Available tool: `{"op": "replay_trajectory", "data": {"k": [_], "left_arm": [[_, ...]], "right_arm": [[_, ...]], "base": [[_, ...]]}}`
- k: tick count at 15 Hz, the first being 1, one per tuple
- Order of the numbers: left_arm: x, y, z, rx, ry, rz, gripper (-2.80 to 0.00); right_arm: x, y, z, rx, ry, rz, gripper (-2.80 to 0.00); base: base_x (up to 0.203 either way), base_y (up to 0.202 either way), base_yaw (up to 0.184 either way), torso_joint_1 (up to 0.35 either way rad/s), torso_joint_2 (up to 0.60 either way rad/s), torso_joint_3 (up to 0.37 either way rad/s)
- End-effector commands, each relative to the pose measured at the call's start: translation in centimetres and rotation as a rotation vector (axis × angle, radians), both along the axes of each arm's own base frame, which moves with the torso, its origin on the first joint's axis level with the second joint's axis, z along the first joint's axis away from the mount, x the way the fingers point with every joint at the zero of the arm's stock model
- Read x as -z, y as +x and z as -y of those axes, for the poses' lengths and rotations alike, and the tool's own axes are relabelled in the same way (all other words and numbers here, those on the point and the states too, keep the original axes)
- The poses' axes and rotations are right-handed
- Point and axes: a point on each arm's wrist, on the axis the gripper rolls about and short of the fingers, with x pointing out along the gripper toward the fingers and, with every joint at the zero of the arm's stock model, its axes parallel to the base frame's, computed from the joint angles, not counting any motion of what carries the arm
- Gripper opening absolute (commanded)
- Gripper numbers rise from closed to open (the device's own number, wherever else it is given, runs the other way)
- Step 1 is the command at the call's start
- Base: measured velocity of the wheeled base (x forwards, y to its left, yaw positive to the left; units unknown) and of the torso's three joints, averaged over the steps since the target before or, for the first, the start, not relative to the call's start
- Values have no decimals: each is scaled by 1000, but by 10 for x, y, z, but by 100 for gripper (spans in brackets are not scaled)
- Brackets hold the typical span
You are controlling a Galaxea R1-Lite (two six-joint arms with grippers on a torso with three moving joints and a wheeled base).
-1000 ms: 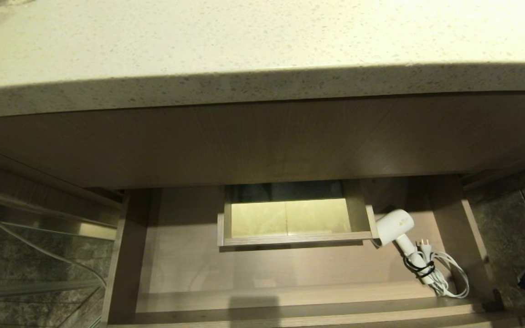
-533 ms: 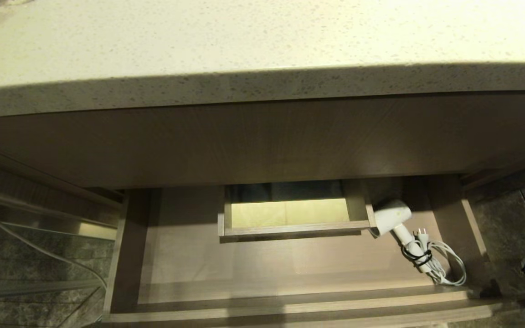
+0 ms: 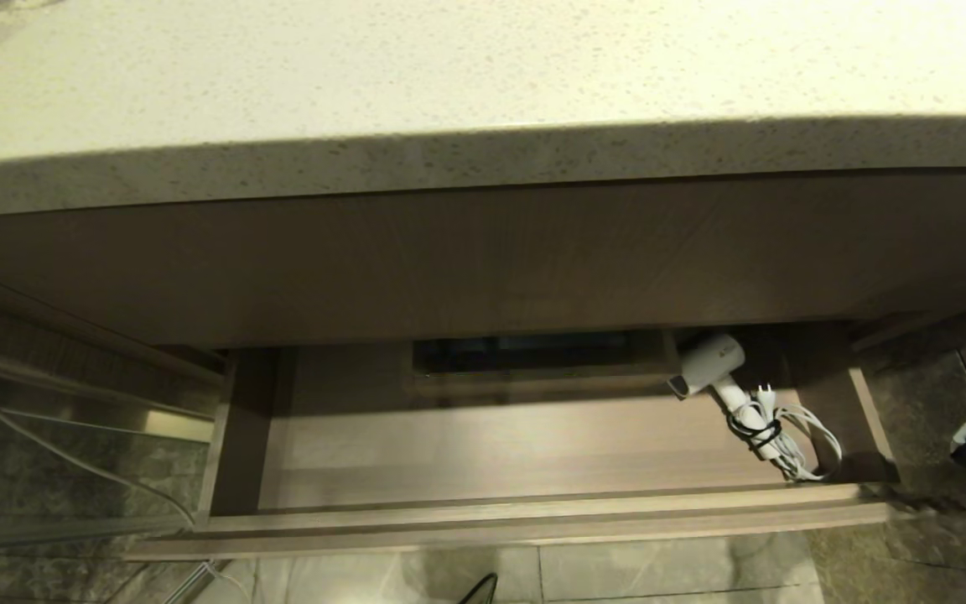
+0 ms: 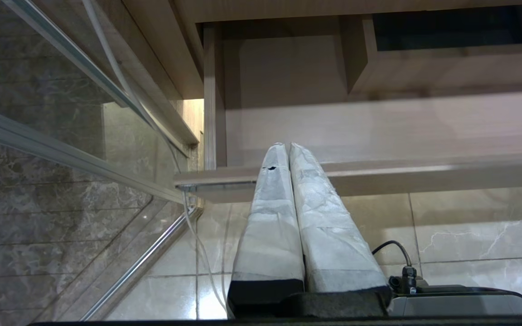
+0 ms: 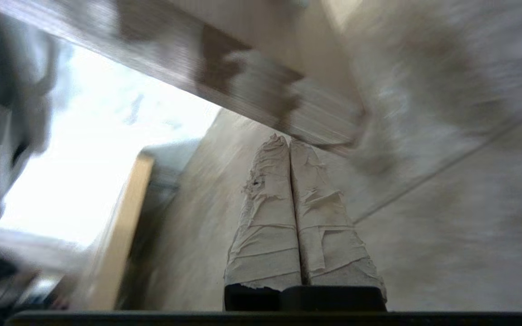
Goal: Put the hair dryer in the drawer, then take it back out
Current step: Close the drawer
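Pressed together and holding nothing, the right gripper's (image 5: 289, 141) two tape-wrapped fingers point at the narrow front of the wide, shallow beige wood-grain drawer (image 3: 500, 513), near its right end. One small white hair dryer (image 3: 714, 365) lies inside, at the drawer's right rear, beyond that front from the fingers; its long axis runs diagonally, barrel toward the back and the tied, coiled cord toward the front right corner. The right arm is nearer. The left gripper (image 4: 288, 146), also shut and empty, sits near the left end.
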Motion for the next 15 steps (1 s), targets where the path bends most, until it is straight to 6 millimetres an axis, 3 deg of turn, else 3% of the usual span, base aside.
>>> {"op": "replay_trajectory", "data": {"k": [1, 4, 9, 15], "left_arm": [[0, 0, 0, 0, 0, 0, -280], [0, 0, 0, 0, -1, 0, -280], [0, 0, 0, 0, -1, 0, -280], [0, 0, 0, 0, -1, 0, -280]], "right_arm": [[-16, 7, -8, -11, -29, 91, -280], [-28, 12, -13, 16, -42, 174, -280], [-37, 1, -25, 1, -50, 168, -280], [-6, -32, -46, -68, 24, -127, -280]], "base": [[0, 0, 0, 0, 0, 0], [0, 0, 0, 0, 0, 0], [0, 0, 0, 0, 0, 0], [0, 0, 0, 0, 0, 0]]}}
